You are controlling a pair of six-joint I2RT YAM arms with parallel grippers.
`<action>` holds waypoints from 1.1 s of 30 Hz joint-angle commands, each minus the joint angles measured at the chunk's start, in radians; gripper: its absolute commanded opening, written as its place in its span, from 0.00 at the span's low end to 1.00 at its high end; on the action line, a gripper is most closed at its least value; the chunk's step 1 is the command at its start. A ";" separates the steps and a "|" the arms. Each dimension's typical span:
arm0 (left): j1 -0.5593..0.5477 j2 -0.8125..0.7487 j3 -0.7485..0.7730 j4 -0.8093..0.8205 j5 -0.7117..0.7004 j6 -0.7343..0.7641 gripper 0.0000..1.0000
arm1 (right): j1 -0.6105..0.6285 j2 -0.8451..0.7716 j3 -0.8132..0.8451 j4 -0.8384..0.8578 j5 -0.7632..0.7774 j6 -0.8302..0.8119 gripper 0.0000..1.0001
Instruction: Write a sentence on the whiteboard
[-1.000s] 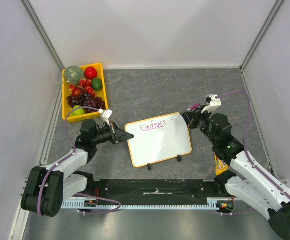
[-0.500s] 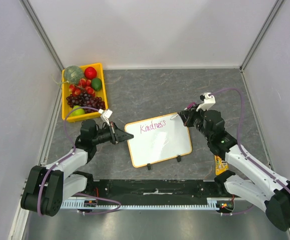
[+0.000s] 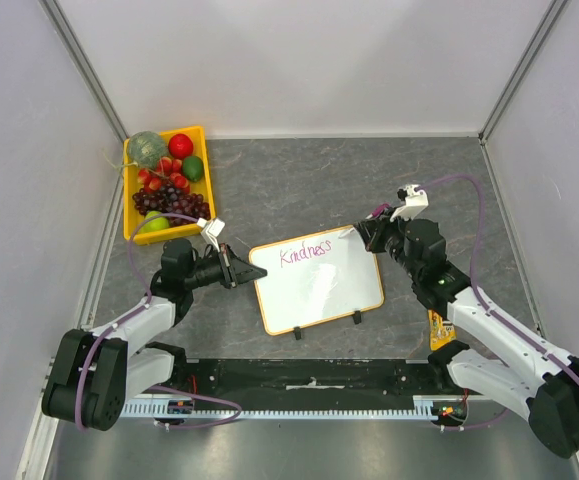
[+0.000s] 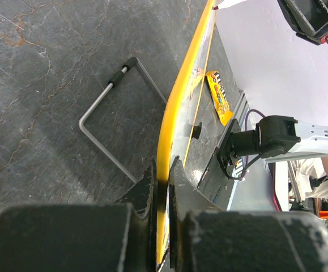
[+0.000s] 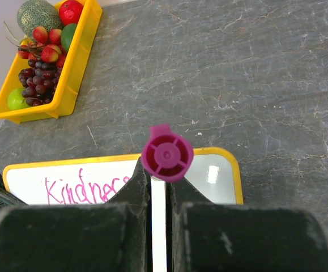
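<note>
The whiteboard (image 3: 319, 284) lies tilted in the middle of the table, with two black clips on its near edge. Pink handwriting reading "Kindness" (image 3: 304, 252) runs along its top; it also shows in the right wrist view (image 5: 84, 190). My left gripper (image 3: 250, 272) is shut on the board's left edge, seen as a yellow frame (image 4: 178, 107) between the jaws. My right gripper (image 3: 366, 233) is shut on a marker with a white body and magenta end (image 5: 167, 153). Its tip (image 3: 343, 237) is at the board's top right, past the written word.
A yellow tray (image 3: 208, 170) of fruit stands at the back left, also in the right wrist view (image 5: 79, 54). An orange packet (image 3: 439, 330) lies by the right arm's base. A bent metal wire stand (image 4: 110, 122) props the board up from behind.
My right gripper moved left and slightly back, bringing the marker tip onto the board's top right. The left arm and board have not moved. The writing looks unchanged.
</note>
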 commanded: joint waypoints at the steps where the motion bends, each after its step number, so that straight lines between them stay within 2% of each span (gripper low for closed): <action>1: 0.002 0.021 -0.010 -0.093 -0.080 0.091 0.02 | -0.004 -0.008 -0.014 0.036 0.014 -0.016 0.00; 20: 0.002 0.019 -0.014 -0.093 -0.085 0.092 0.02 | -0.004 -0.067 -0.086 0.029 -0.041 0.000 0.00; 33: 0.002 0.022 -0.014 -0.093 -0.088 0.094 0.02 | -0.005 -0.087 0.028 0.033 -0.022 0.014 0.00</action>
